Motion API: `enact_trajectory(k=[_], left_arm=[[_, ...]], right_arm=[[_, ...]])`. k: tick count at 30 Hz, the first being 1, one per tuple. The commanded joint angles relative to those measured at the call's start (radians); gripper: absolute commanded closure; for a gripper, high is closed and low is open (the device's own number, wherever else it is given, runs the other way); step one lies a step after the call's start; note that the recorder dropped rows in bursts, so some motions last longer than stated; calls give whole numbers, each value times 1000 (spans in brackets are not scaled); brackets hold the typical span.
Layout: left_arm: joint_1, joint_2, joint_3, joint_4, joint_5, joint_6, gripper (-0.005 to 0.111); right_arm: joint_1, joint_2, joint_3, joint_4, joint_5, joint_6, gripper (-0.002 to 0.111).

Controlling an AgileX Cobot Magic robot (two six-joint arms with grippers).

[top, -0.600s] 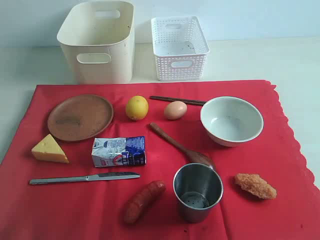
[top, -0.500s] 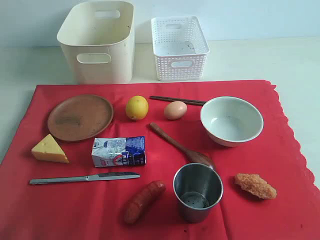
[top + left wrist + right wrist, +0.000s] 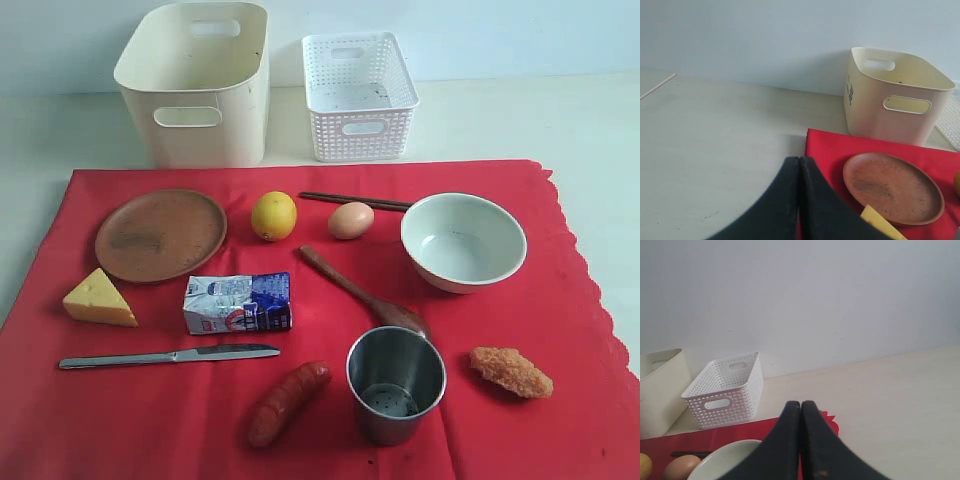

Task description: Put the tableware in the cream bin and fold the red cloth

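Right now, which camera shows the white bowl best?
The exterior view: the white bowl sits whole on the red cloth. The right wrist view catches only a slice of its rim beside the shut right tool; the left wrist view misses it.

Basket [image 3: 362,135]: white, lattice-sided, with oval cut-out handles; stands upright on the table at the back, right of centre.
Lemon [image 3: 274,215]: yellow and round, just left of the egg, not touching it.
Egg [image 3: 350,220]: pale brown, lying on its side near the middle.
Cheese [image 3: 98,299]: yellow wedge at the far left, apart from the milk carton.
Milk carton [image 3: 238,303]: small, white and blue, lying on its side in front of the lemon.
Sausage [image 3: 288,402]: reddish-brown, lying slantwise near the front, below the milk carton.
Fried piece [image 3: 511,371]: golden, crumbed, oblong, at the right front, well apart from the sausage.
Table [image 3: 560,120]: pale cream, smooth.
Wall [image 3: 450,30]: plain, pale, behind the basket.
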State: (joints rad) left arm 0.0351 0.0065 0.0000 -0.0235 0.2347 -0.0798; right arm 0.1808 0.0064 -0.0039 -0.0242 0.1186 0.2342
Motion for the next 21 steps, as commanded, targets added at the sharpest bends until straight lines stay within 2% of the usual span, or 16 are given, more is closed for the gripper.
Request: enact_trajectory(k=[1,10,21], left_arm=[[2,-7,0,-5,-12,-4,105],[2,-7,0,-5,-12,-4,105],[2,-7,0,-5,-12,-4,105]], right_arm=[[-6,-6,4,-9,-17,-6,108],[-6,-6,4,-9,-49,-4,108],[-6,-6,4,-9,-308,88,108]])
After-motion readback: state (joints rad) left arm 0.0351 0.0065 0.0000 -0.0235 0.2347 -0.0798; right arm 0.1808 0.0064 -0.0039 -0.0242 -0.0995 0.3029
